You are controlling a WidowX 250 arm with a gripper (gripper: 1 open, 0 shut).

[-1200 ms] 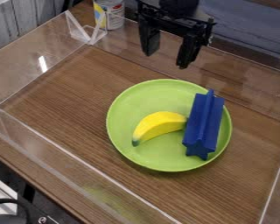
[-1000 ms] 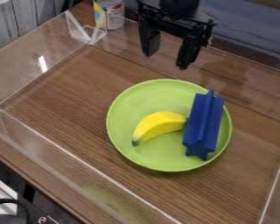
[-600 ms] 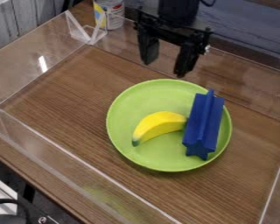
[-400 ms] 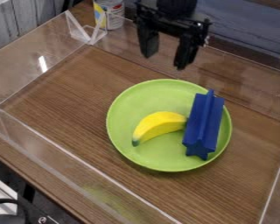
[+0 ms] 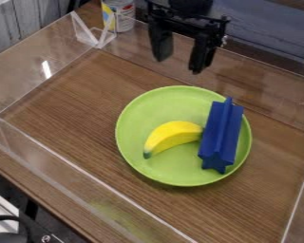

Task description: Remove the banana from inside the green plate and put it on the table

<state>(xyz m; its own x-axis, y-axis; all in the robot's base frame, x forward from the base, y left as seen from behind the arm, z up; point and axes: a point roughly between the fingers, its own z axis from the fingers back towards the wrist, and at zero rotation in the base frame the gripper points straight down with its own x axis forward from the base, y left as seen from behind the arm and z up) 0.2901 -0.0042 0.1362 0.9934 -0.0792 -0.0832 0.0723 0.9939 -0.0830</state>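
Yellow banana (image 5: 174, 137) and green plate (image 5: 132, 156) haven't moved over the last second in the camera view. Banana sits inside the plate, beside the blue ridged block (image 5: 220, 136). Only the black gripper (image 5: 180, 63) changed: small shifts and a slight turn at the far side of the plate, fingers apart, nothing between them. Net for the task: no pick yet; banana still has to be gripped, lifted over the rim and set on the wood table (image 5: 73, 102). Next move likely toward the banana, keeping off the block.

Same view, limits: arm cut off at top edge. Fingertips dark and blurry, height above table unclear. Can at top left (image 5: 118, 14) cropped. Black cable bottom left (image 5: 18, 224), source out of frame.
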